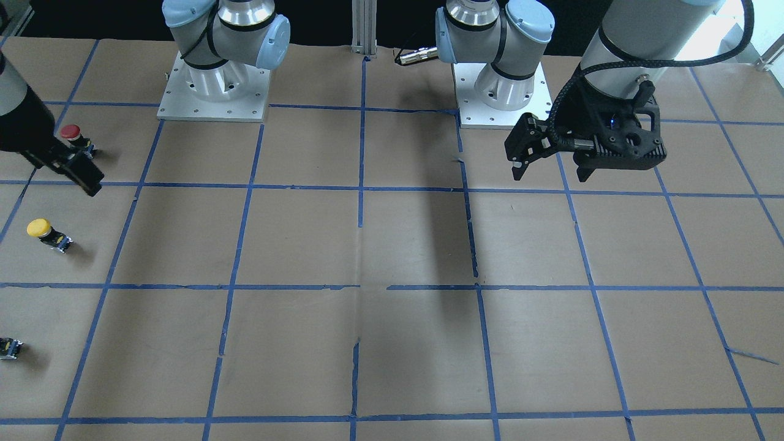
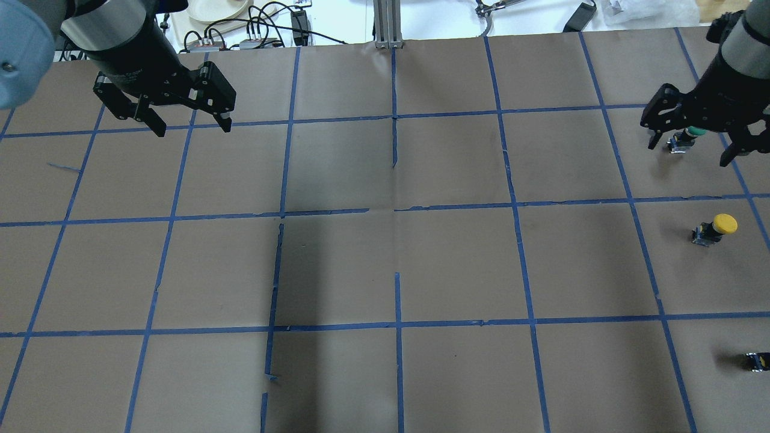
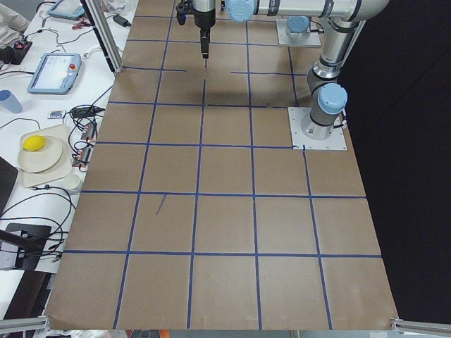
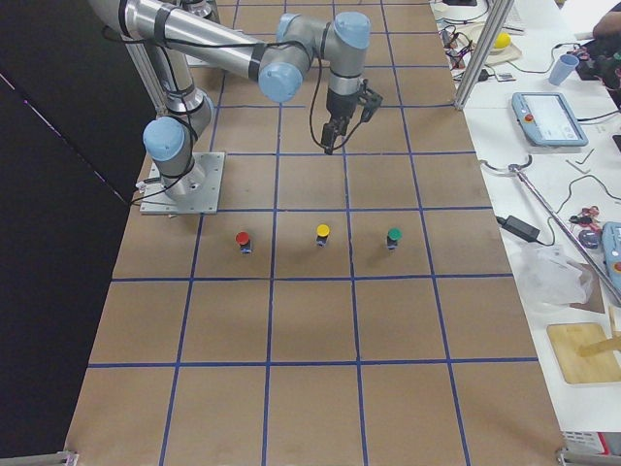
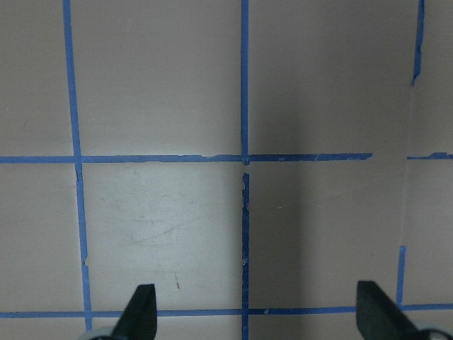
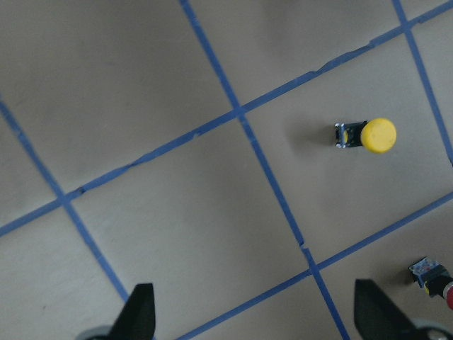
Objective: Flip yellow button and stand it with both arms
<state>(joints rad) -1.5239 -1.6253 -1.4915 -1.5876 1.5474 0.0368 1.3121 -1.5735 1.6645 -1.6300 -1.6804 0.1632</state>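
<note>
The yellow button point(image 1: 46, 232) lies on its side on the brown paper near the table's end on my right. It also shows in the overhead view point(image 2: 715, 228), the exterior right view point(image 4: 322, 234) and the right wrist view point(image 6: 369, 134), cap to one side of its small body. My right gripper point(image 2: 690, 151) is open and empty, held high above the row of buttons; its fingertips point(image 6: 140, 306) are wide apart. My left gripper point(image 2: 192, 127) is open and empty, high over the table's far left point(image 1: 549, 171), with only paper below it point(image 5: 258, 312).
A red-capped button point(image 1: 71, 133) lies nearer the robot and a green-capped one point(image 2: 686, 133) farther away, one on each side of the yellow one. The two arm bases point(image 1: 214, 92) stand at the robot's edge. Blue tape lines grid the paper.
</note>
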